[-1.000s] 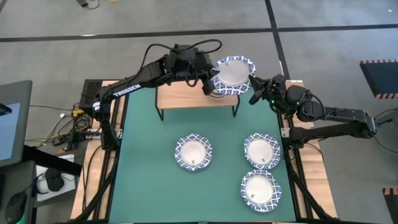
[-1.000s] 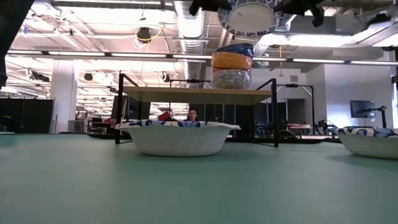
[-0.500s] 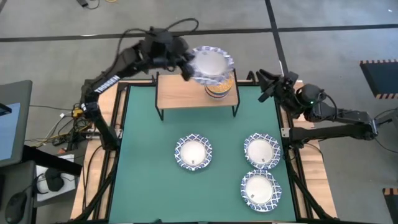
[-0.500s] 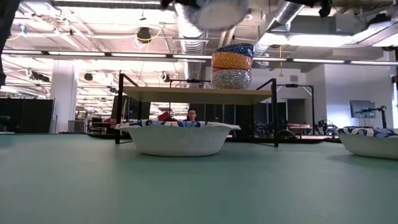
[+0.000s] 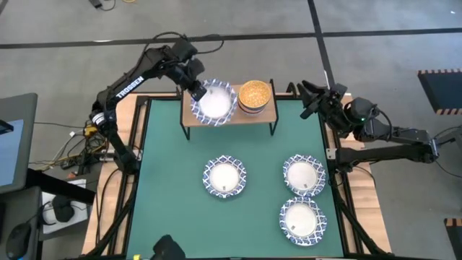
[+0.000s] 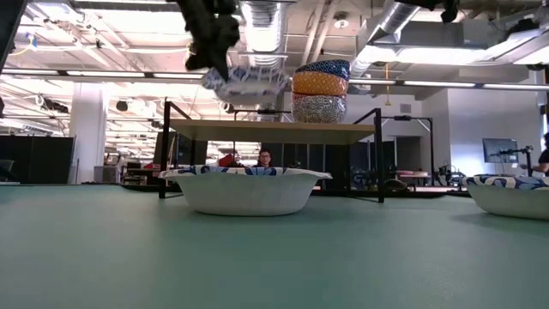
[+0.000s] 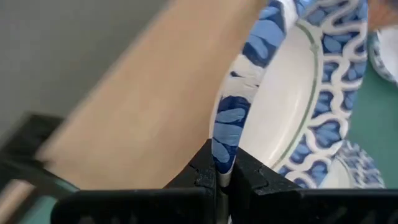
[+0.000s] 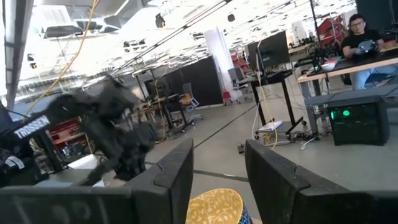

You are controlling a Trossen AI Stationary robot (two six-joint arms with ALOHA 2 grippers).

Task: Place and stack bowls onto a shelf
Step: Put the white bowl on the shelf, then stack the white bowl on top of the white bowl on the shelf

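Note:
My left gripper (image 5: 195,91) is shut on a white bowl with a blue lattice rim (image 5: 214,103), just above the left half of the shelf's wooden top (image 5: 249,115). In the low view the bowl (image 6: 247,86) hangs a little above the plank (image 6: 274,130). A stack of small bowls (image 5: 254,94) stands on the shelf's right half, bottom down; it also shows in the low view (image 6: 319,90). My right gripper (image 5: 312,100) is open and empty at the table's far right corner, its fingers apart in its own view (image 8: 219,180). My left gripper pinches the bowl's rim (image 7: 225,146) between its two fingers, on the bowl's far left side. The fingers (image 7: 205,174) come slanting down from the far left. The bowl hangs about level, mouth up, clear of the shelf top.
Three more blue-rimmed white bowls stand on the green table: one at the middle (image 5: 224,177), two at the right (image 5: 304,175) (image 5: 302,220). The nearest one shows in the low view (image 6: 245,189). People sit in the room beyond the table.
My left gripper has carried the bowl from above the stack of small bowls toward the table's left edge and down, to just above the shelf's left half. My right gripper drew back a little toward the table's right edge, then kept still.

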